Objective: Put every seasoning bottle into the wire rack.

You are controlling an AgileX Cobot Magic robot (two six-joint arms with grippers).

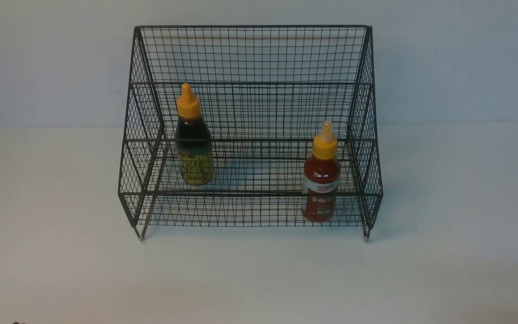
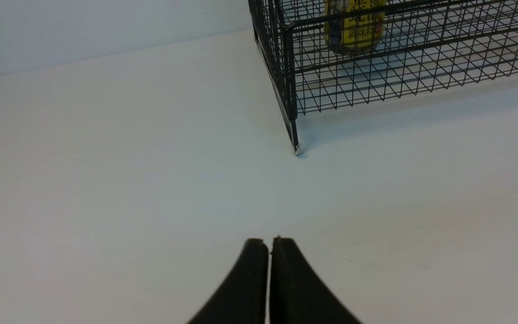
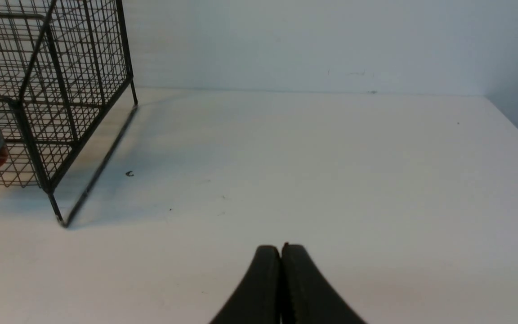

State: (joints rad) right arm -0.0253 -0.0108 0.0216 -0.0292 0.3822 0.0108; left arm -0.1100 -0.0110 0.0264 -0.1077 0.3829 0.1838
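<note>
Already placed: both bottles stand upright in the rack [image 1: 250,58].
Dark bottle [image 1: 194,144]: back of the rack, left of centre in the front view.
Red bottle [image 1: 321,180]: front of the rack, right of centre, close to the side mesh.
Left gripper [image 2: 270,243]: clenched, empty — low over the table.
Right gripper [image 3: 281,249]: clenched, empty too.
Risk: an arm swinging in could knock the rack — tall, narrow bottles would likely topple.
</note>
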